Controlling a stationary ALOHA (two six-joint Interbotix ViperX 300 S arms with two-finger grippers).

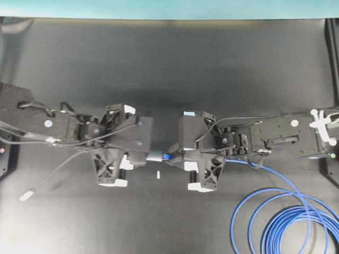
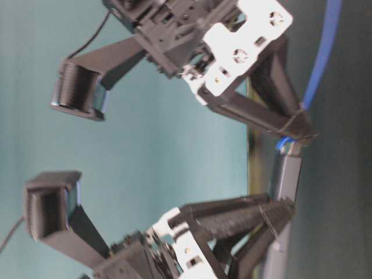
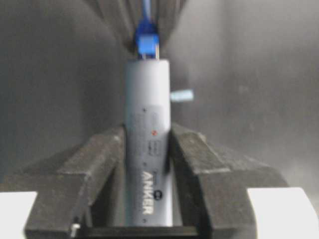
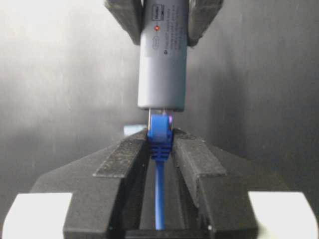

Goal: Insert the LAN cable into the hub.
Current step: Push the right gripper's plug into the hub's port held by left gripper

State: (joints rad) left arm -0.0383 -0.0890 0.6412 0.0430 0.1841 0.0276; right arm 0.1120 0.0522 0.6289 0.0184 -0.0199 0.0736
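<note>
My left gripper (image 1: 139, 157) is shut on the hub (image 1: 154, 156), a slim grey bar held off the table. In the left wrist view the jaws (image 3: 148, 149) clamp both sides of the hub (image 3: 148, 114). My right gripper (image 1: 179, 157) is shut on the blue boot of the LAN cable's plug (image 1: 167, 157). In the right wrist view the plug (image 4: 160, 134) sits between the fingertips (image 4: 160, 144), its tip inside the end port of the hub (image 4: 162, 64); a sliver of clear plug shows. The plug (image 3: 147, 44) meets the hub's far end.
The blue cable lies coiled in loops (image 1: 288, 225) on the dark table at the front right. A tiny white chip (image 1: 158, 174) lies under the grippers. The hub's thin grey cord ends in a small plug (image 1: 26, 196) at the front left.
</note>
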